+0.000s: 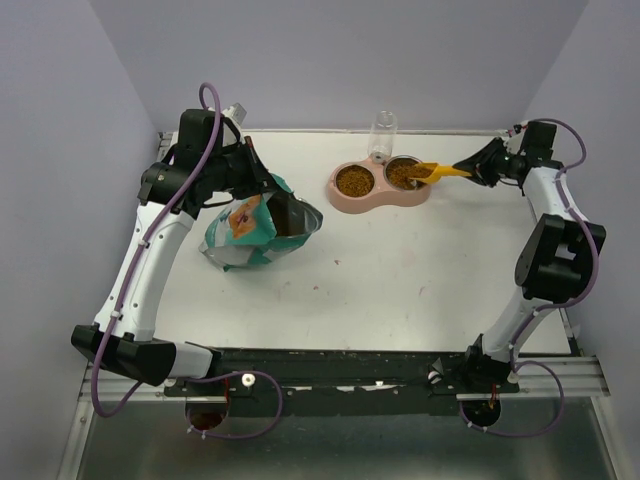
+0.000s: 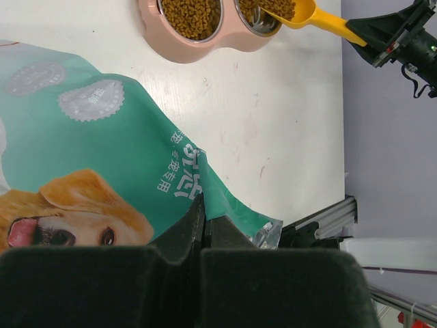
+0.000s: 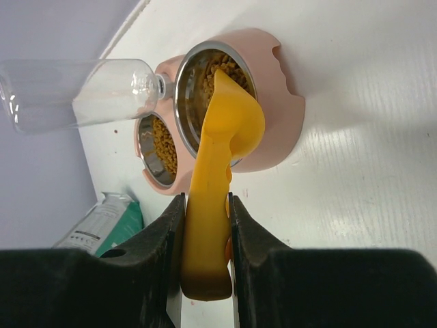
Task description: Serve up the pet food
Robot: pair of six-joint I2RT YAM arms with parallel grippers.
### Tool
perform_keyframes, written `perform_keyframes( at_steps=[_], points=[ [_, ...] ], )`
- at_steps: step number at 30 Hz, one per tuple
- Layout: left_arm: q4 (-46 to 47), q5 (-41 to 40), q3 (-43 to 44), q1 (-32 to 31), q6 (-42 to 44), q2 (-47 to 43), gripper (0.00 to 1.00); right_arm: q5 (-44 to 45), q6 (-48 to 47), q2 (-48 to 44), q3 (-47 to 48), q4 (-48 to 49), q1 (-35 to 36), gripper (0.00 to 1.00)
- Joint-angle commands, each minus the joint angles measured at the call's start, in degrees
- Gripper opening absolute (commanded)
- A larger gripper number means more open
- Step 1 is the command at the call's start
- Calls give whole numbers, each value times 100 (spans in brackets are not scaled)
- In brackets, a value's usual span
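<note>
Right end effector (image 3: 205, 205) is clamping the orange scoop (image 3: 222, 130) by its handle, and the scoop's head is hanging over the cup of the pink double bowl (image 1: 378, 197) nearer the right arm. Pet food (image 1: 352, 181) is sitting in both cups and in the scoop too. Left end effector (image 2: 203, 225) is pinching the teal bag (image 1: 250, 235) at its top edge, as far as I can tell, with the bag sitting open on the table (image 1: 400, 280).

Bright, even light; soft shadows; blurred near foreground.
</note>
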Motion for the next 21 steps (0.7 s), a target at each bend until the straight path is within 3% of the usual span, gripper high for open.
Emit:
perform_keyframes(
  at_steps=[1,21],
  points=[
    [504,333,111,17,-93,-327,0,524,-398,176,367,-577,175,1],
    [513,253,85,25,-128,-345,0,2422,-1347,344,2152,-2309,1273,1]
  ],
)
